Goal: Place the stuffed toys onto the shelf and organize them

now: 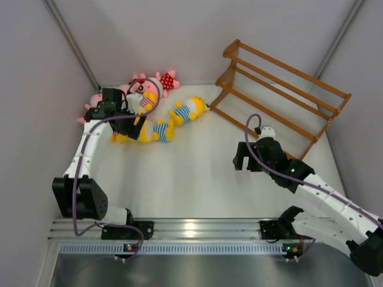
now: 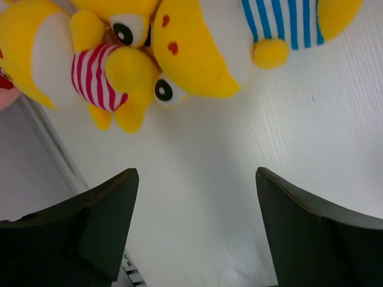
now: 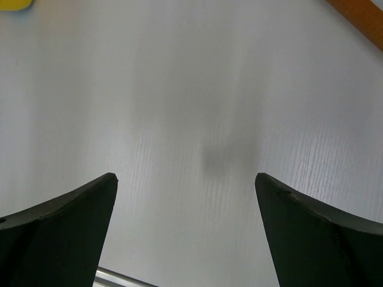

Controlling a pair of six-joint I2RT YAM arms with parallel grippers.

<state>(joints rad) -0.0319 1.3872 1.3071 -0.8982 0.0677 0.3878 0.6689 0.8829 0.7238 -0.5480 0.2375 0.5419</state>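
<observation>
The stuffed toys (image 1: 185, 110) were soft, matt plush cloth. The shelf (image 1: 291, 69) was smooth, varnished brown wood. The table (image 1: 191, 179) was white, finely grained and faintly glossy. The fingers (image 2: 102, 227) of the left gripper (image 2: 197, 179) looked matt black plastic.

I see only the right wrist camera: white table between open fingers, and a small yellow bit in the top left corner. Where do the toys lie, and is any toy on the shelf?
Observer: The top view shows the stuffed toys heaped at the far left of the table.
Operator: And the shelf?
Observer: The shelf stands at the far right corner, and no toy shows on it.
Operator: Does the left arm hold a toy?
Observer: No. The left gripper is open over bare table, with a pink-striped yellow toy just ahead of its fingers.
</observation>
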